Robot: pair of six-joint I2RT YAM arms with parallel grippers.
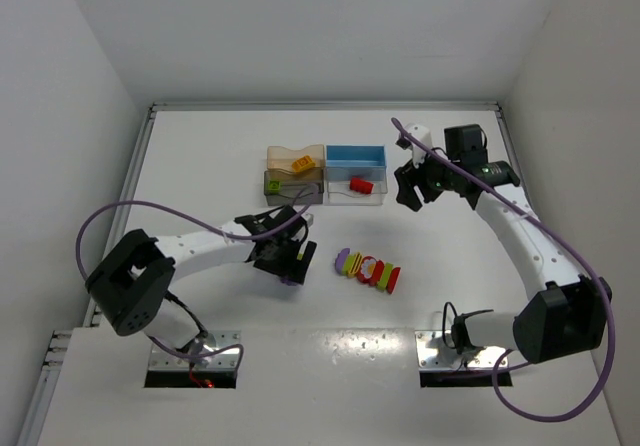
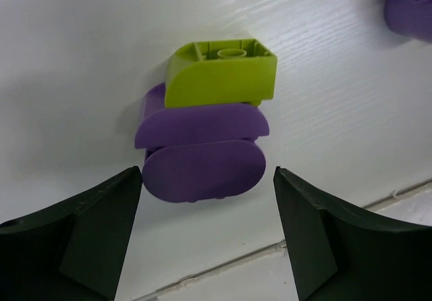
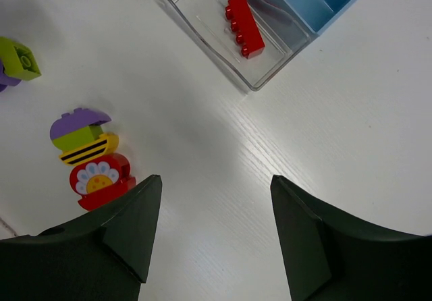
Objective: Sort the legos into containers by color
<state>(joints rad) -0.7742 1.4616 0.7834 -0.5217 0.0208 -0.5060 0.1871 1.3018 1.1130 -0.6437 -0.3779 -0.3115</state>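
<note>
Legos sit clustered just ahead of the left gripper (image 1: 291, 265), between its spread jaws: two purple pieces (image 2: 201, 159) touching a green one (image 2: 219, 78) on the bench (image 2: 81, 58). Centre on the nearest purple alone, close gently, avoid dragging the green. The right gripper (image 3: 214, 186) is spread too.

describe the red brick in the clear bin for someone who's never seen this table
On the white table, four small plastic bins sit clustered at the far middle. The clear whitish bin is the near-right one, in front of the blue bin. The long red studded lego brick lies inside it, the only red piece in any bin.
</note>
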